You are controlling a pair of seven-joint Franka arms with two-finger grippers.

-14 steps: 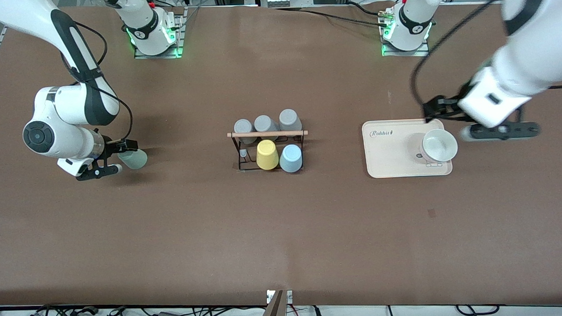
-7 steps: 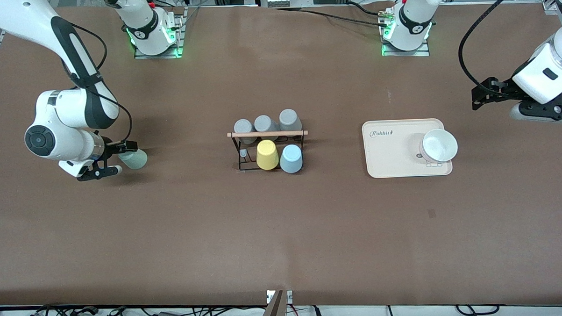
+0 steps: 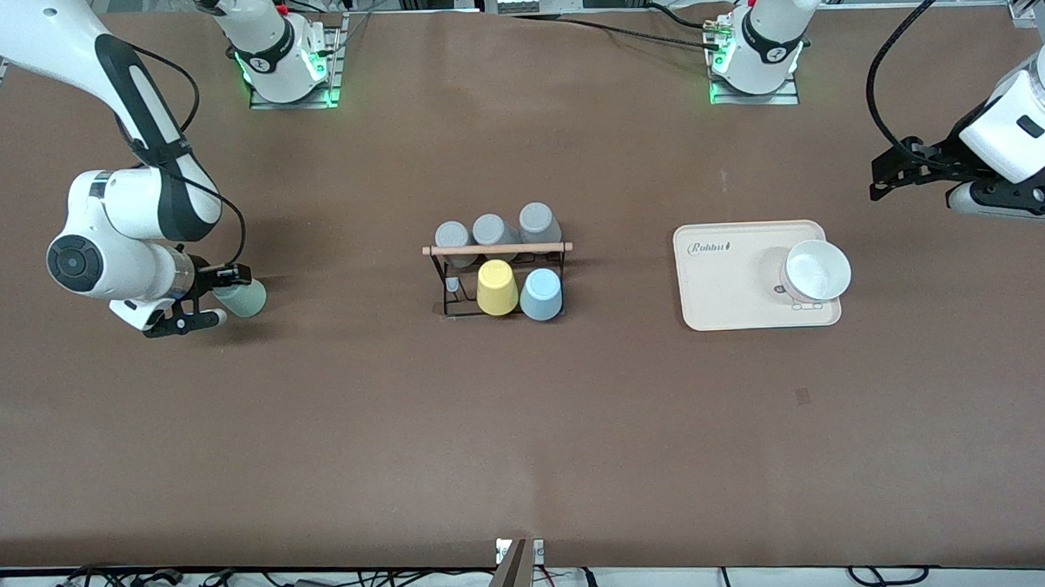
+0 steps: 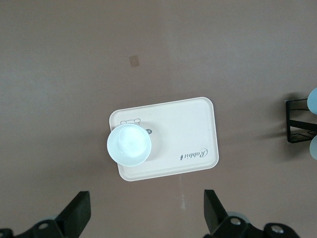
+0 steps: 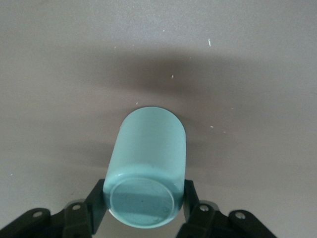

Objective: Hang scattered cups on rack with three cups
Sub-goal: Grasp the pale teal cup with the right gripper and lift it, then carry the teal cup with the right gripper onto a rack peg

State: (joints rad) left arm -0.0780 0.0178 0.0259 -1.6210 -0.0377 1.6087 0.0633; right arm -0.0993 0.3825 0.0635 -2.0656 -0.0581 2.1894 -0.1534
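Mint-green cup [image 3: 242,297] is pinched on its sides by the right gripper [image 3: 199,296], standing upside down at the right arm's end of the table, well apart from the rack [image 3: 498,277]. On the rack, a yellow cup [image 3: 496,287] and a light blue cup [image 3: 541,294] are seated upside down, with three grey cups [image 3: 492,232] lined up farther from the front camera. Over by the left arm's end, a beige tray [image 3: 730,277] is seen carrying a white bowl [image 3: 817,269], nothing visible inside it. Left gripper [image 4: 143,218] is held spread wide, up above the table near that tray.
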